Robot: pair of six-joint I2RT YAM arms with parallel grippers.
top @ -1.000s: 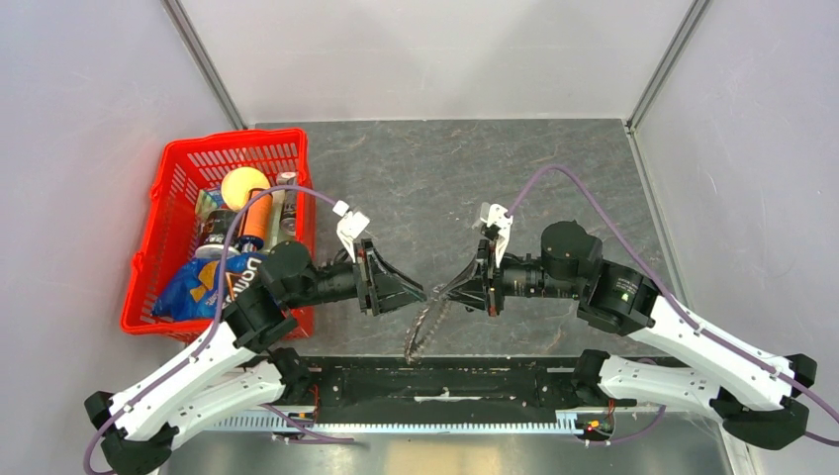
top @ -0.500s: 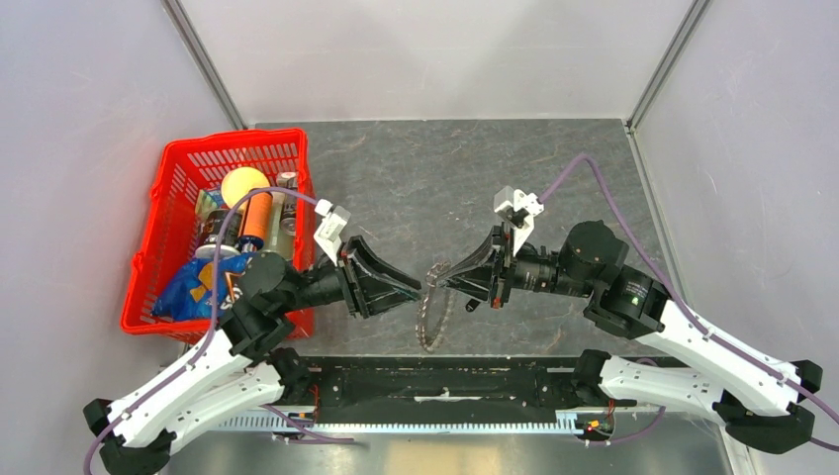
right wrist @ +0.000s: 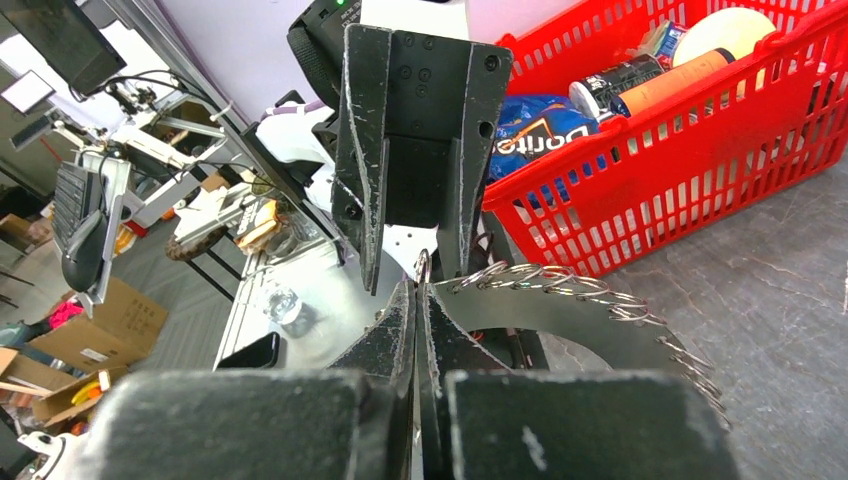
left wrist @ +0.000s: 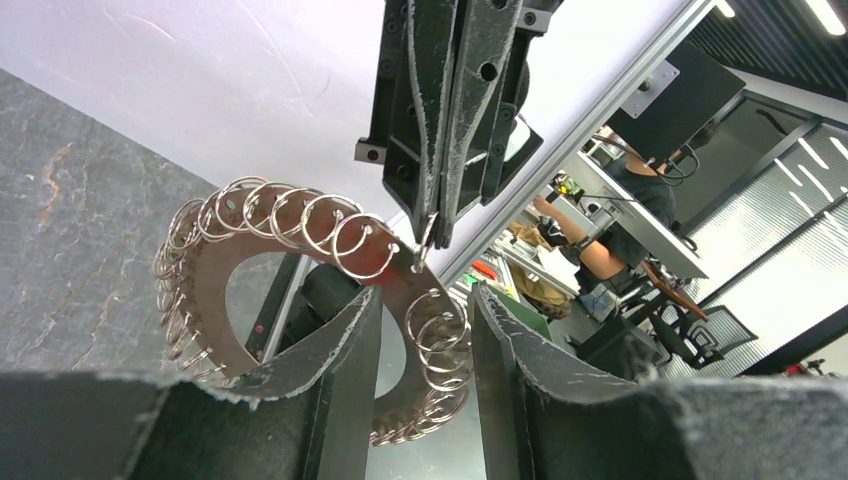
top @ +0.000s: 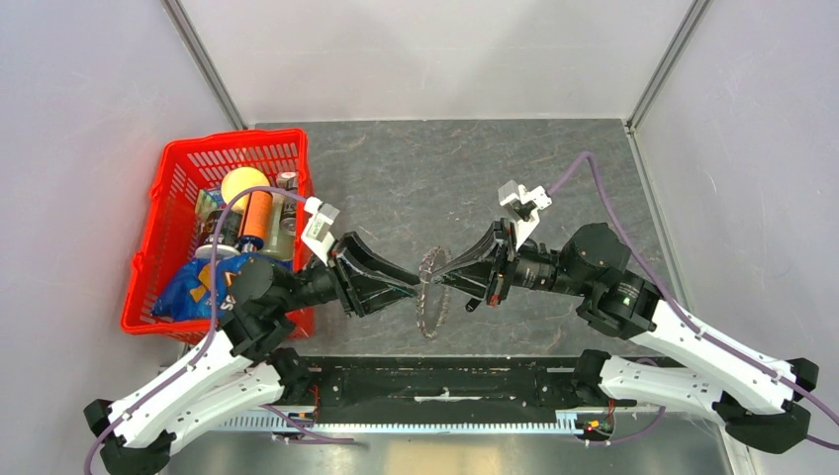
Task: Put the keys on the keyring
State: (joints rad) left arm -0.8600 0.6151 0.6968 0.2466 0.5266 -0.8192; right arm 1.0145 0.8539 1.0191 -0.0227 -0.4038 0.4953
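Right fingers [right wrist: 395,335] were seen clenched tight, with a small wire loop [right wrist: 422,262] pinched at their very tips. Left fingers [left wrist: 345,350] were spread partway, with the flat band of the keyring [left wrist: 205,300] between them, not gripped. That keyring was held up off the worktop [top: 416,178], standing nearly on edge midway between both arms, its rim strung with small wire rings. Whether the pinched loop was the loose key or one of the ring's own could not be told. Off to the left, a red basket [top: 153,242] was parked on the worktop, with a yellow ball [top: 242,185] and a blue crisp bag [top: 198,282] packed inside.
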